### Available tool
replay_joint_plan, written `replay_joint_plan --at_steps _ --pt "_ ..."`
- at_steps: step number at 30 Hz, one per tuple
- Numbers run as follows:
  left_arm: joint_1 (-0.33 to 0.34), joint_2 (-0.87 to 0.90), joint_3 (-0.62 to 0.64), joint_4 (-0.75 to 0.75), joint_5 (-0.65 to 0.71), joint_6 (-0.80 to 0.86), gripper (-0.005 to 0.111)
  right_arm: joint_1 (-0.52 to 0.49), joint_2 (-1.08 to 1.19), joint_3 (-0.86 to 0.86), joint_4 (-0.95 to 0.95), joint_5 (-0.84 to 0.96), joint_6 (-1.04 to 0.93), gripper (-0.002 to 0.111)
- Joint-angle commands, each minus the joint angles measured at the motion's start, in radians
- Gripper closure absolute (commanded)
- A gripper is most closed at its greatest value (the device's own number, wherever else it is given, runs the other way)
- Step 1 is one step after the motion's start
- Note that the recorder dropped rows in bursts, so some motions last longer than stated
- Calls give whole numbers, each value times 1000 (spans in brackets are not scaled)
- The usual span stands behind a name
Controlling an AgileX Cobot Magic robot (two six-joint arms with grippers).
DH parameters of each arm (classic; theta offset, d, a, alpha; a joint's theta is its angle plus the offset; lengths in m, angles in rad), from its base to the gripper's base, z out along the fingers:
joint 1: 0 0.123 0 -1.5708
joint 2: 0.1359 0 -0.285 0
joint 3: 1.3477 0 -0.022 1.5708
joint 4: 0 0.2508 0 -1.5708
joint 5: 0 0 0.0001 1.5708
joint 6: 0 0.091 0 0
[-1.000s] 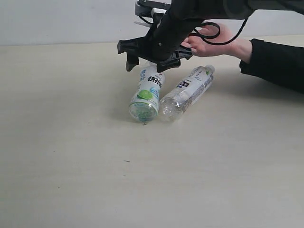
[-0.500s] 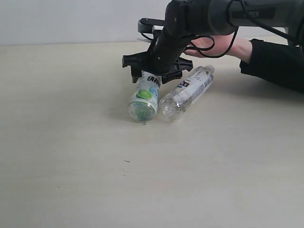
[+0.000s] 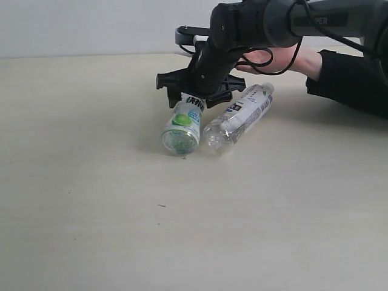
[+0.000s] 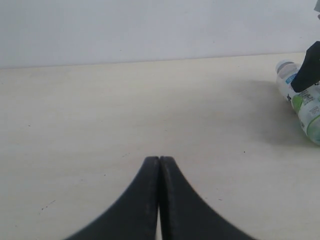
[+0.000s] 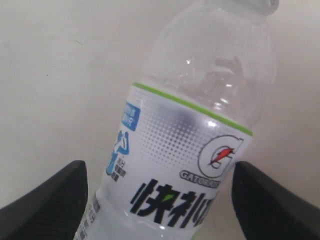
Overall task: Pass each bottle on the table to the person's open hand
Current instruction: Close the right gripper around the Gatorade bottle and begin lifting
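Right gripper straddles green-labelled bottle on cream table, white wall behind

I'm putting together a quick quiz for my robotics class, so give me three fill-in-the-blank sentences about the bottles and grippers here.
The right gripper straddles the bottle whose label is white and ___.
The left gripper has its jaws ___.
Counting the white-labelled bottle, the table holds ___ bottles.
Missing words: green; shut; two.
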Motion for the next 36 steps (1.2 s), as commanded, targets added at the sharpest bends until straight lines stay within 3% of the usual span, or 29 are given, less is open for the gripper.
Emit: replay_joint_plan --at_steps 1,28,36 --pt "-1 -5 3 3 -7 -3 104 1 -1 -11 81 -4 -102 33" --pt "-1 -5 3 3 -7 -3 104 1 -1 -11 79 86 -336 33" --pt "-1 -5 3 3 -7 -3 104 1 -1 -11 160 31 -382 34"
